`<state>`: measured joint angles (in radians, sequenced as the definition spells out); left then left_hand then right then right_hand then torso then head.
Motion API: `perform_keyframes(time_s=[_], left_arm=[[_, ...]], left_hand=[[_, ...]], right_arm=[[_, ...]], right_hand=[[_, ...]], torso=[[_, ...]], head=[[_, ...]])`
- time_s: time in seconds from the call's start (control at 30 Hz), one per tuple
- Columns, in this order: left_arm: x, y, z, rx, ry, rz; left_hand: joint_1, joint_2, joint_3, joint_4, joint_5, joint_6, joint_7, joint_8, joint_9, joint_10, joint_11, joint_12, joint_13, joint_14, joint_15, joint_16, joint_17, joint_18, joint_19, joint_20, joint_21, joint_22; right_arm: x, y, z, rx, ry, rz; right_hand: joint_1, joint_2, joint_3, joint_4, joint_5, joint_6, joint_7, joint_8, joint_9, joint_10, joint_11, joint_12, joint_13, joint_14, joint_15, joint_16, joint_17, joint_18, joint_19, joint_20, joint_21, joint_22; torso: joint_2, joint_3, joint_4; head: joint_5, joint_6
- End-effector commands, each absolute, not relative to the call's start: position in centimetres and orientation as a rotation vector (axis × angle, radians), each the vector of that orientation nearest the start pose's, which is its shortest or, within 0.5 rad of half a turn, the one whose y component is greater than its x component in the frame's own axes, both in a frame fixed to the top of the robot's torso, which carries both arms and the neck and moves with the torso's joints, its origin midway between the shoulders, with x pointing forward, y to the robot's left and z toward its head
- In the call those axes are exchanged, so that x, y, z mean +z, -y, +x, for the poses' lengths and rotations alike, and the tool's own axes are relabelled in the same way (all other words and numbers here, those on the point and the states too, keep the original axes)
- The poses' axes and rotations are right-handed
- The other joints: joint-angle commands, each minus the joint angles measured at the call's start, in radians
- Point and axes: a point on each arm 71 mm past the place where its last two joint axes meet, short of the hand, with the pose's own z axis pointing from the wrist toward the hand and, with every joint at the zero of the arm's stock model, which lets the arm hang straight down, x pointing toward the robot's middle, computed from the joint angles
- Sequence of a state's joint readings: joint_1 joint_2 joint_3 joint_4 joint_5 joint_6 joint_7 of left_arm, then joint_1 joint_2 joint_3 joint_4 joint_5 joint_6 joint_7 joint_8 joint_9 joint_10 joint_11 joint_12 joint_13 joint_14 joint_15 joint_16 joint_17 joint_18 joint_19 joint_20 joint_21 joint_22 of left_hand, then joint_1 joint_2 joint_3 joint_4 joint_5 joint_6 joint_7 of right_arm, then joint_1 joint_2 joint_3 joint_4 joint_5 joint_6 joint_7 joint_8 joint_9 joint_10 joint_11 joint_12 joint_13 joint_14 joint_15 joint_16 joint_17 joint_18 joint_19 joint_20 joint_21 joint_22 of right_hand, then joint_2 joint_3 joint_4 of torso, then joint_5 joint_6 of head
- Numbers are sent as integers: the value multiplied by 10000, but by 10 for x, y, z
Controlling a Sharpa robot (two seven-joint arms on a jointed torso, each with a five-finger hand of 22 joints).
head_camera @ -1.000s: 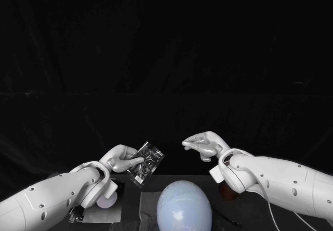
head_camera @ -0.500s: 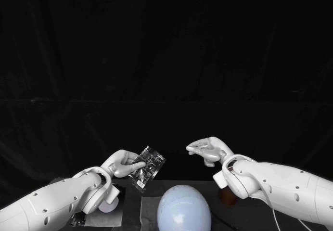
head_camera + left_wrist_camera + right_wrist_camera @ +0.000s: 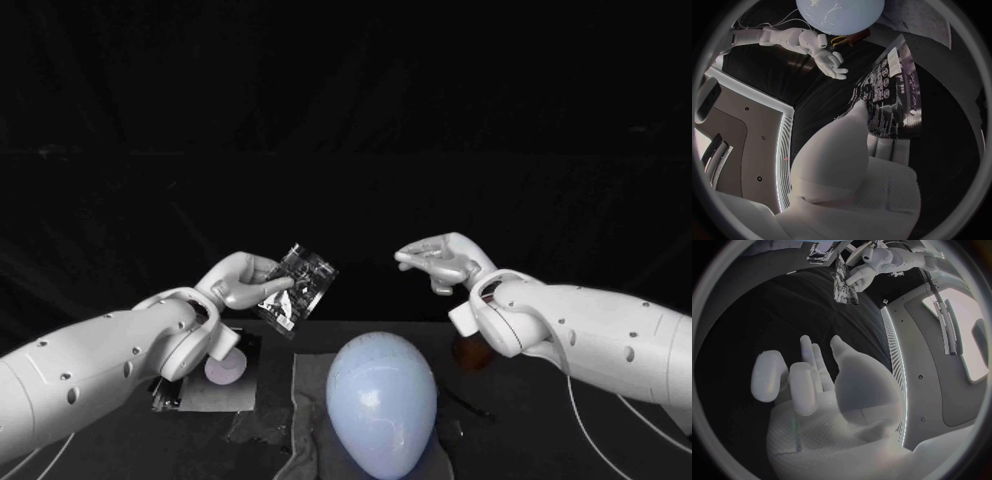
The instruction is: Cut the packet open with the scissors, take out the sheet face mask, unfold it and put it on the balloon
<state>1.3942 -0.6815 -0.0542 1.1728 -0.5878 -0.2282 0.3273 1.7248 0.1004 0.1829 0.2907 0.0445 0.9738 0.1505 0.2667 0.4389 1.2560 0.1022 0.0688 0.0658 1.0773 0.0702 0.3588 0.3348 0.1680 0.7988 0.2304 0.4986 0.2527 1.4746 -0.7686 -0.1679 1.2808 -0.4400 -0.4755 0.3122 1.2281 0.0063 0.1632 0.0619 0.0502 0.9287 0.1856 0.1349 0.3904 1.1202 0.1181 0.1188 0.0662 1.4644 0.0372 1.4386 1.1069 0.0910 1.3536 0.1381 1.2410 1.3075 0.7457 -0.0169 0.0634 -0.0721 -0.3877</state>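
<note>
Your left robot hand (image 3: 248, 283) pinches the dark printed foil packet (image 3: 299, 288) aloft, approx. 11 o'clock of the pale blue oval balloon (image 3: 382, 405). Right robot hand (image 3: 440, 262), 1 o'clock: empty, fingers loosely apart. Packet looks uncut; next move needs scissors in the right.

The packet (image 3: 296, 288) is glossy printed film; the left hand (image 3: 242, 283) looks matt white; the balloon (image 3: 382, 405) at six o'clock, smooth and faintly shiny; the right arm (image 3: 606, 335), smooth white plastic.
</note>
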Motion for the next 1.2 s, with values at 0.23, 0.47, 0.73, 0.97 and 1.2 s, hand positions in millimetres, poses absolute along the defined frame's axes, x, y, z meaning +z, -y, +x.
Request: perform_keyframes(time_s=[0.23, 0.47, 0.73, 0.97, 1.2], left_arm=[[-53, -218, 559, -12808, -13570, -3791], [-22, -222, 548, -13215, -12986, -3781], [2, -225, 540, -13495, -12551, -3744], [8, -221, 542, -13644, -12458, -3766], [-1, -216, 551, -13805, -12598, -3990]], left_hand=[[-78, -244, 424, -8, 34, 114, 45, 52, 13, 31, 3, -35, 2, 120, -13, -110, 84, 105, -75, -3, 107, 59], [-127, -313, 564, -11, 34, 125, 44, 57, 14, 40, 2, -35, 2, 138, -15, -136, 111, 105, -83, -5, 135, 78], [-245, -449, 868, -15, 34, 143, 44, 66, 17, 58, 1, -34, 3, 172, -17, -194, 170, 102, -111, -7, 192, 119], [-326, -529, 1043, -15, 33, 152, 45, 73, 22, 70, 0, -34, 4, 193, -18, -227, 207, 101, -128, -6, 225, 143], [-360, -564, 1125, -20, 33, 149, 46, 73, 23, 70, 1, -36, 3, 197, -18, -244, 223, 100, -138, -4, 239, 154]], right_arm=[[-55, 248, 551, 11185, -12422, 5222], [-32, 246, 542, 11454, -12048, 4948], [-20, 244, 535, 11645, -11859, 4812], [-15, 243, 535, 11701, -11792, 4771], [-20, 240, 543, 11693, -11910, 4929]], right_hand=[[144, -33, -4, 58, -14, 61, 23, -51, -21, 52, -19, 8, -11, 149, -31, 22, 15, -77, 88, -10, 36, 218], [151, -38, -7, 60, -14, 62, 24, -54, -23, 50, -18, 6, -11, 148, -30, 20, 8, -75, 85, -9, 30, 215], [151, -38, -7, 60, -14, 62, 24, -54, -23, 50, -18, 6, -11, 148, -30, 20, 8, -75, 85, -9, 30, 215], [174, -54, -14, 64, -13, 63, 25, -63, -31, 45, -16, 0, -12, 151, -28, 24, 22, -75, 83, -9, 27, 214], [189, -58, -15, 66, -13, 62, 27, -68, -36, 41, -15, -5, -13, 150, -27, 23, 19, -75, 82, -8, 25, 214]], torso=[[1052, 20, -9], [1641, 52, -20], [1999, 61, -73], [1984, 58, -41], [1589, 18, -49]], head=[[-118, -285], [-121, -376], [-113, -330], [-106, -148], [-164, 133]])
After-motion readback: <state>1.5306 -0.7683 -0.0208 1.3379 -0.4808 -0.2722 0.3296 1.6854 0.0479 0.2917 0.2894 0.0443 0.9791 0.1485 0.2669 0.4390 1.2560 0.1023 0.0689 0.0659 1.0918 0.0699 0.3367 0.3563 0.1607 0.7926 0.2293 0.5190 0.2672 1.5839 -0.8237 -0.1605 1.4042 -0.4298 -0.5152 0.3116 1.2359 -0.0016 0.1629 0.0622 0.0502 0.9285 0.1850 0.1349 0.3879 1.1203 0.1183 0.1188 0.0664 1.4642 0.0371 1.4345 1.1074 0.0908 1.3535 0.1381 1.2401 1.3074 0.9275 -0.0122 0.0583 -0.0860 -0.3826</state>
